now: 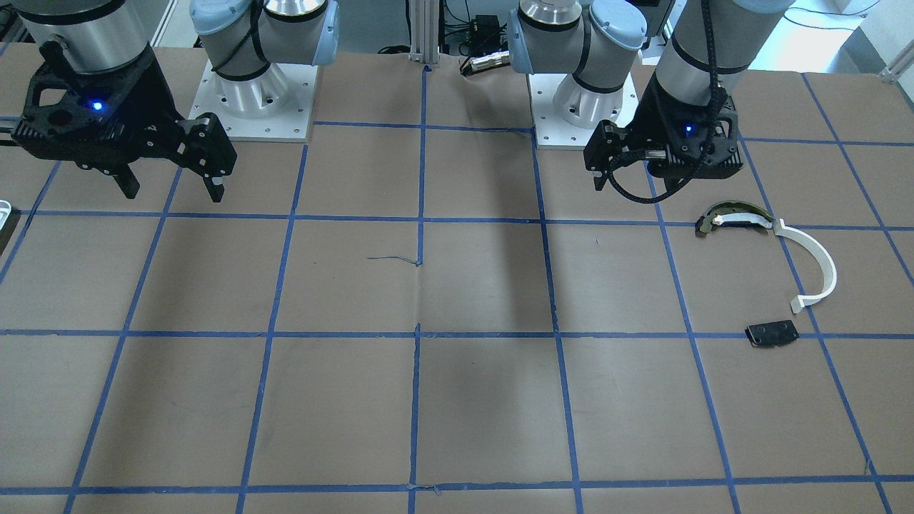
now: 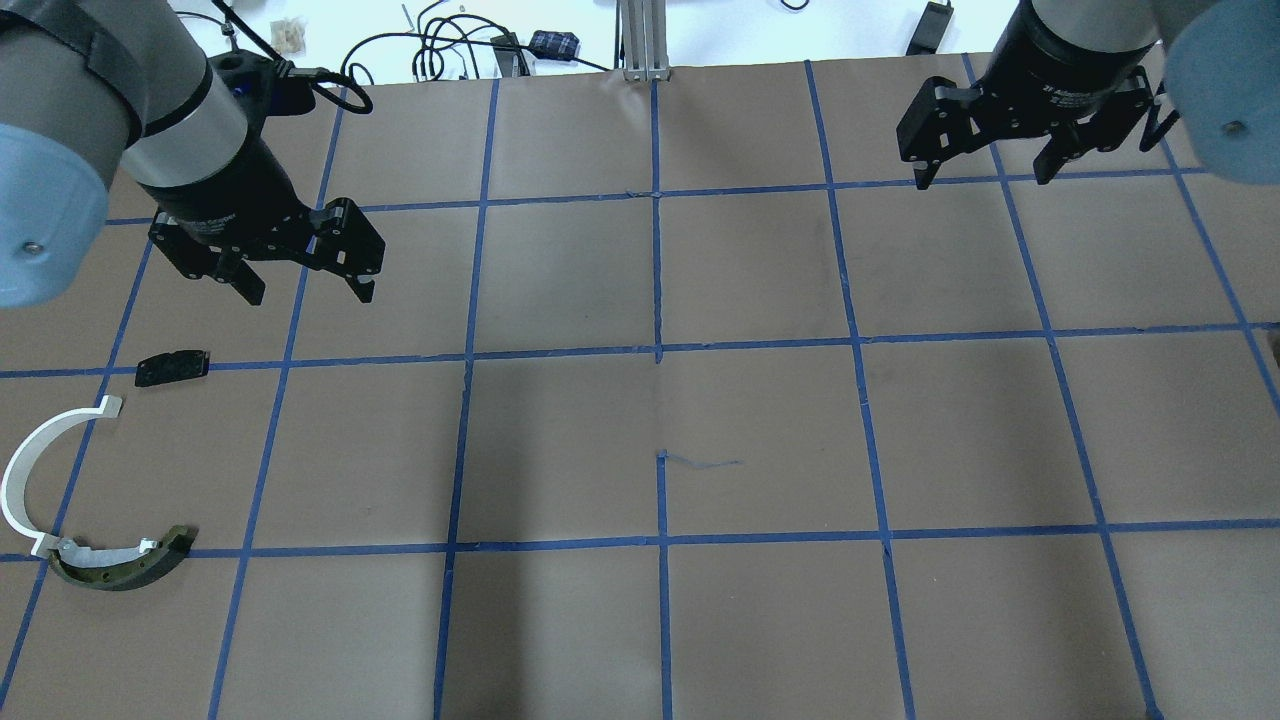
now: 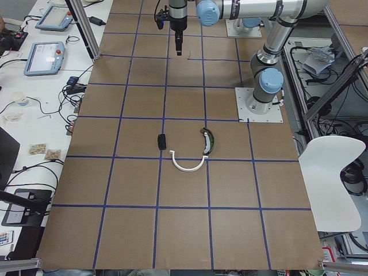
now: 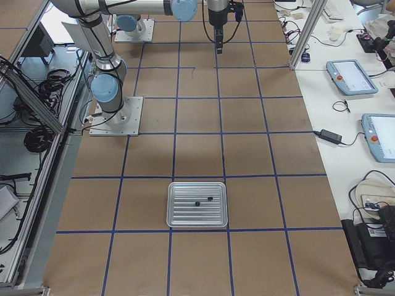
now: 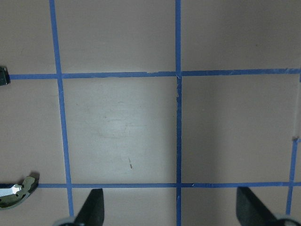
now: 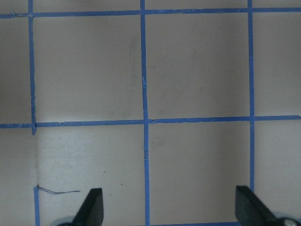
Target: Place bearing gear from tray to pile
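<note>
Tray of pale ribbed metal, lower centre of the exterior right view, holds two tiny black parts, too small to identify. Overhead, lower left: thin white half-ring, dark green-and-silver curved piece, flat black plate. Left gripper and right gripper gape, empty.

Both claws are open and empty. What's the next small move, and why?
Probably swing the right claw toward the tray: it hangs open and empty over bare table, while two small dark parts lie in the tray, on its side.
</note>
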Available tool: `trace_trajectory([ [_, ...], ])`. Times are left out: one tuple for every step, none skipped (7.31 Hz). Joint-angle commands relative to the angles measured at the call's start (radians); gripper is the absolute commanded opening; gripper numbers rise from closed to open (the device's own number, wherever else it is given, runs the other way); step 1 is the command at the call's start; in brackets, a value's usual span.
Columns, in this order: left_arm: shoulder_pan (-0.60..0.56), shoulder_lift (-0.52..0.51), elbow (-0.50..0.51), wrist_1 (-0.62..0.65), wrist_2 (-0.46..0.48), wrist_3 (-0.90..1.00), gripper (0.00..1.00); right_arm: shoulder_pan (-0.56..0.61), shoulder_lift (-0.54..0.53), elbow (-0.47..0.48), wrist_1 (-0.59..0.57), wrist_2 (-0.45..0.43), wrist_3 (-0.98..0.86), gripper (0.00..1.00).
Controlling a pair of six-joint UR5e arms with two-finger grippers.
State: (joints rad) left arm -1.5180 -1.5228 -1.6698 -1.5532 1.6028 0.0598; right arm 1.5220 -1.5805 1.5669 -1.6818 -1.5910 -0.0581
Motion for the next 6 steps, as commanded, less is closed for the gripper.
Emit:
trace_trajectory([
  [0.001, 0.000, -0.001, -0.001, 0.000, 0.000, 1.00, -0.116, -0.002, 0.001, 0.014, -0.007, -0.162, 1.00],
  [0.001, 0.003, -0.004, -0.002, 0.002, 0.002, 1.00, -0.196, -0.003, 0.004, 0.019, -0.009, -0.334, 1.00],
  [0.001, 0.001, -0.005, -0.004, 0.021, 0.002, 1.00, -0.294, -0.001, 0.005, 0.033, -0.026, -0.520, 1.00],
  [0.001, 0.003, -0.005, -0.004, 0.022, 0.002, 1.00, -0.415, 0.005, 0.010, 0.030, -0.026, -0.664, 1.00],
  [-0.001, 0.003, -0.005, -0.005, 0.022, 0.002, 1.00, -0.537, 0.055, 0.009, 0.019, -0.018, -0.856, 1.00],
  [-0.001, 0.007, -0.005, -0.019, 0.020, 0.002, 1.00, -0.654, 0.132, -0.001, -0.011, -0.009, -1.026, 1.00],
])
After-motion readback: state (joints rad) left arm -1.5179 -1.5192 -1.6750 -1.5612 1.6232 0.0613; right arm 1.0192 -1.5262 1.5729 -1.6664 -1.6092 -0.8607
